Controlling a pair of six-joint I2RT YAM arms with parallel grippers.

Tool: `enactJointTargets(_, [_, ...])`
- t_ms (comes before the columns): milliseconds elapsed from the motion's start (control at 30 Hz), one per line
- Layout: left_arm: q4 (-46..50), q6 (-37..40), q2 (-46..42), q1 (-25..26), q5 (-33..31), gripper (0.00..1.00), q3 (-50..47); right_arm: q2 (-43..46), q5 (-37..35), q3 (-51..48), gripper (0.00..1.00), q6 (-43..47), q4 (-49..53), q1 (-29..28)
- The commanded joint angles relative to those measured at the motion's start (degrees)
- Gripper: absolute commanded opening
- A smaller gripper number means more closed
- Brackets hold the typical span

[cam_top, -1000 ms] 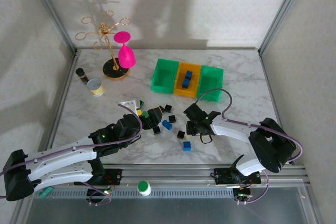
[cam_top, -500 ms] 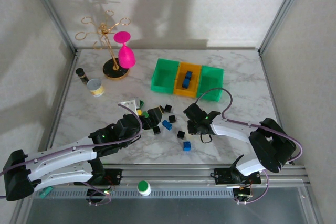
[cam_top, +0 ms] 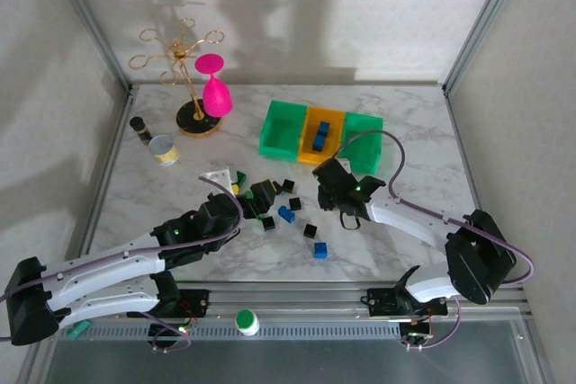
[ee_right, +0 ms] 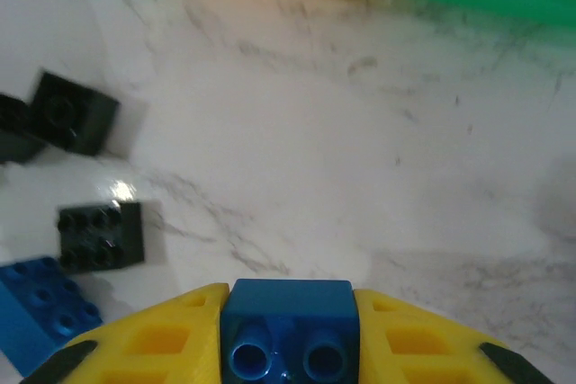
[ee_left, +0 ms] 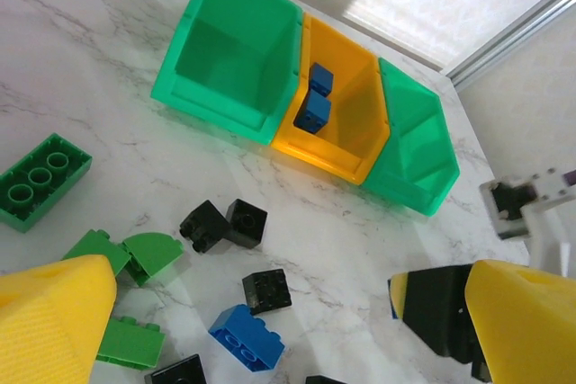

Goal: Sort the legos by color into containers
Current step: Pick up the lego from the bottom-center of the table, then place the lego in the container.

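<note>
My right gripper [ee_right: 290,334] is shut on a small blue lego [ee_right: 290,312], held above the marble. From above, the right gripper [cam_top: 335,188] hangs just in front of the containers: a green bin [cam_top: 283,129], a yellow-orange bin [cam_top: 321,135] with two blue legos [ee_left: 313,101] inside, and a second green bin [cam_top: 363,141]. My left gripper [cam_top: 256,197] stands open over the loose pile, its yellow fingers [ee_left: 49,317] wide apart. Below it lie a blue lego [ee_left: 241,337], black legos [ee_left: 267,291] and green legos [ee_left: 43,179].
More loose pieces lie nearer the front: a black one [cam_top: 310,231] and a blue one [cam_top: 320,250]. A gold stand with a pink glass [cam_top: 214,87], a tin can [cam_top: 164,148] and a small dark bottle [cam_top: 139,126] occupy the back left.
The right gripper has closed further on the blue lego and moved away from the pile toward the bins. The left arm has stayed put.
</note>
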State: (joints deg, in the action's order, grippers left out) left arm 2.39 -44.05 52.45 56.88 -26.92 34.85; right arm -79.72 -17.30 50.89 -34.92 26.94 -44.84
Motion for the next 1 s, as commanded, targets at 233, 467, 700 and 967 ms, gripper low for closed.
enactJointTargets(233, [-1.36, 4.07, 0.86, -5.29, 1.72, 1.00, 2.89, -7.88, -3.82, 12.94, 0.30, 5.71, -3.88, 4.76])
enactJointTargets(467, [-2.64, 6.07, 2.41, -8.13, 3.92, 1.00, 3.91, -17.68, -3.31, 21.36, 0.30, 8.41, -8.85, 9.27])
enactJointTargets(700, [-4.55, 7.57, 3.86, -10.53, 5.57, 1.00, 4.11, -27.11, -1.33, 28.76, 0.29, 9.16, -11.31, 12.63])
enactJointTargets(967, [-5.20, 10.03, 5.90, -12.79, 6.67, 1.00, 4.96, -35.80, 1.30, 34.98, 0.29, 11.51, -13.82, 14.33])
